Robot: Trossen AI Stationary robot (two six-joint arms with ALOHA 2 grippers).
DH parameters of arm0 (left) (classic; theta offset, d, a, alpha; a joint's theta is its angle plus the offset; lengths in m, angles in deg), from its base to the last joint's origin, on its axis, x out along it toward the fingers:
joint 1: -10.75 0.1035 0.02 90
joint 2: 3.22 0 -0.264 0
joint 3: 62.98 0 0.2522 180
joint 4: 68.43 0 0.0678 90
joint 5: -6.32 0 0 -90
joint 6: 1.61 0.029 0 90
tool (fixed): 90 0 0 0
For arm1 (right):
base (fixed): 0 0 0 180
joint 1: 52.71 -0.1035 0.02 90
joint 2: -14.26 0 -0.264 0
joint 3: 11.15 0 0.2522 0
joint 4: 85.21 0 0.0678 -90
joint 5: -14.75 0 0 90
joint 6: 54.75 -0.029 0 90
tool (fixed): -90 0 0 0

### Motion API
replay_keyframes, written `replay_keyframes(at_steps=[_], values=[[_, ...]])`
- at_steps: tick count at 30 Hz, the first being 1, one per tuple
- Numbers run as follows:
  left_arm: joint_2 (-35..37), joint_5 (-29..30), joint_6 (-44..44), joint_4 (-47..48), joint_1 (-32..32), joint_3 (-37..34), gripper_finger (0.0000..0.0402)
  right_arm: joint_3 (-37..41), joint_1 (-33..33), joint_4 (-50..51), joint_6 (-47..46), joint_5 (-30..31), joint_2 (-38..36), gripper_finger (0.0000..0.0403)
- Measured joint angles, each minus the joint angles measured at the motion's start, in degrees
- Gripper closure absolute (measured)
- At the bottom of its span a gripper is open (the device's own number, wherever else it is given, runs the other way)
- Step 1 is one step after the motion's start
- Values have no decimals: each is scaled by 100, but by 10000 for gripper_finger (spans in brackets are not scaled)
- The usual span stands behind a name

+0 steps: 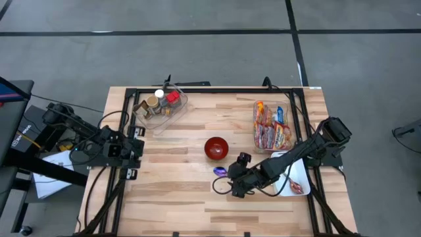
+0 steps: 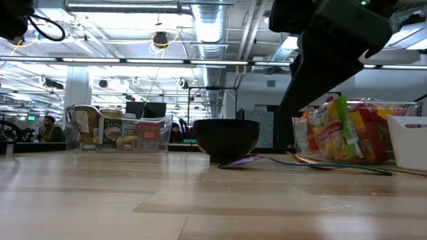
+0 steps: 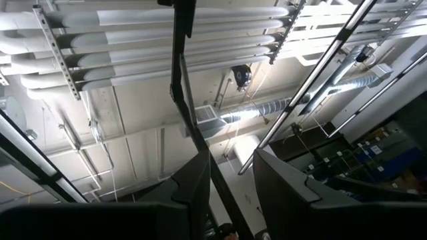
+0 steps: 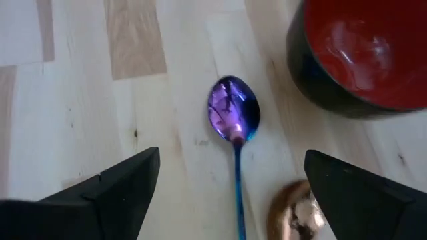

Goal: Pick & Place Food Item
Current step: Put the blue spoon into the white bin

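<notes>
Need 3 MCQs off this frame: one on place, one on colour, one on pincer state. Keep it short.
1. Where does the iridescent purple-blue metal spoon lie?
A. inside the bowl
B. on the wooden table beside the bowl
C. in the clear bin of packets

2. What colour is the inside of the round, dark-sided bowl?
A. red
B. white
C. green

3. How does the right pincer stand?
A. shut on the spoon
B. shut and empty
C. open above the spoon

Answers:
1 B, the right wrist view shows the spoon flat on the wood next to the bowl.
2 A, the high view and the right wrist view both show a red interior.
3 C, its two fingers stand wide apart either side of the spoon handle, not touching it.
</notes>
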State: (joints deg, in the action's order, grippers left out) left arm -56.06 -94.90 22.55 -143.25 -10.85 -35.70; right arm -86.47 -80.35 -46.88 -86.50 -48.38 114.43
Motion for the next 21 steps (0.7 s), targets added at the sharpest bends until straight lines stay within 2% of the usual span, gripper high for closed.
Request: replay_keyframes(at_steps=[8, 21], values=[[-1, 0, 0, -1, 2, -2, 294, -2, 76, -482, 385, -306, 607, 37], [0, 0, 0, 0, 2, -2, 294, -4, 516, -719, 670, -973, 672, 37]])
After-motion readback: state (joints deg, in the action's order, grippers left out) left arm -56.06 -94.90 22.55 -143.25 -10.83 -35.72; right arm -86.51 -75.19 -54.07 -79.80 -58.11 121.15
